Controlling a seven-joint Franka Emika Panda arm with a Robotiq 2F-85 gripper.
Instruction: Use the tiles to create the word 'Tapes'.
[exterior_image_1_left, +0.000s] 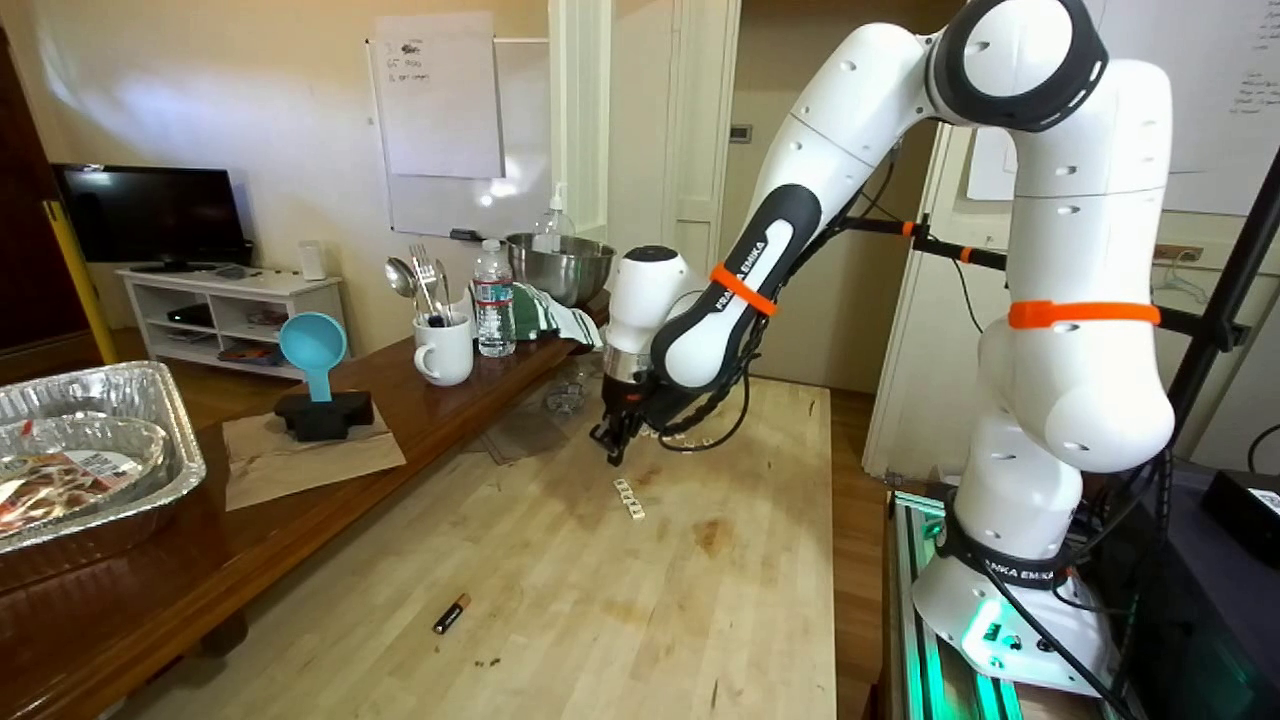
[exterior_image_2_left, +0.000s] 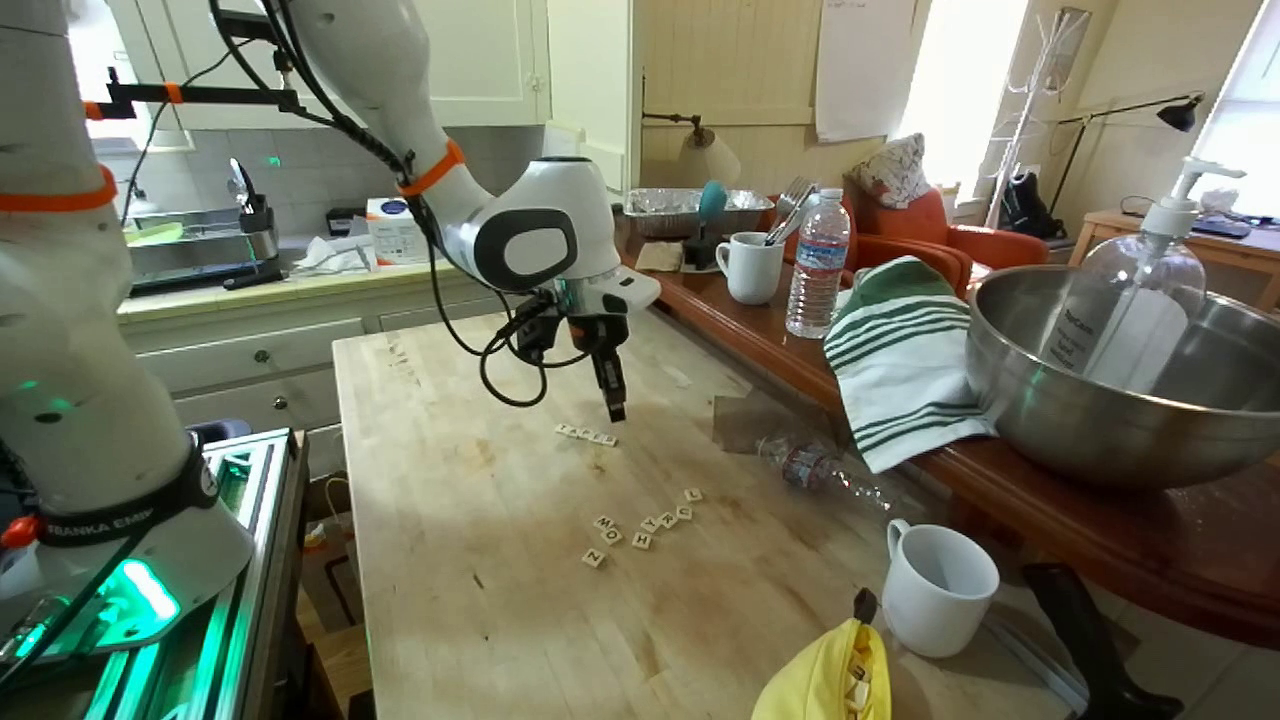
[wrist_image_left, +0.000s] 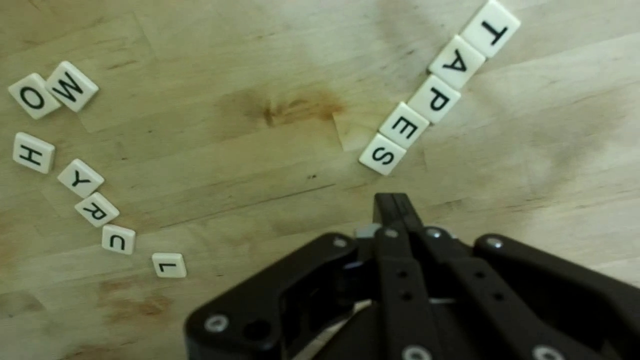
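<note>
In the wrist view, five small whitish letter tiles lie face up in a slanted, touching row: T (wrist_image_left: 492, 30), A (wrist_image_left: 457, 62), P (wrist_image_left: 434, 99), E (wrist_image_left: 404, 125) and S (wrist_image_left: 383, 154). They read TAPES. The row shows in both exterior views (exterior_image_1_left: 629, 498) (exterior_image_2_left: 587, 435). My gripper (wrist_image_left: 392, 196) is shut and empty, fingertips together, above the table just past the S end; it shows in both exterior views (exterior_image_1_left: 614, 460) (exterior_image_2_left: 616, 415). Loose tiles lie apart: O (wrist_image_left: 32, 95), W or M (wrist_image_left: 72, 86), H (wrist_image_left: 33, 152), Y (wrist_image_left: 80, 178), R (wrist_image_left: 97, 209), U (wrist_image_left: 118, 239), L (wrist_image_left: 169, 265).
Another loose tile, N or Z (exterior_image_2_left: 594, 558), lies nearby. A battery (exterior_image_1_left: 451, 614) is on the table. A yellow pouch (exterior_image_2_left: 810, 680), a white mug (exterior_image_2_left: 940, 590) and a lying plastic bottle (exterior_image_2_left: 815, 468) stand along one side. A raised wooden counter (exterior_image_1_left: 300, 510) borders the table.
</note>
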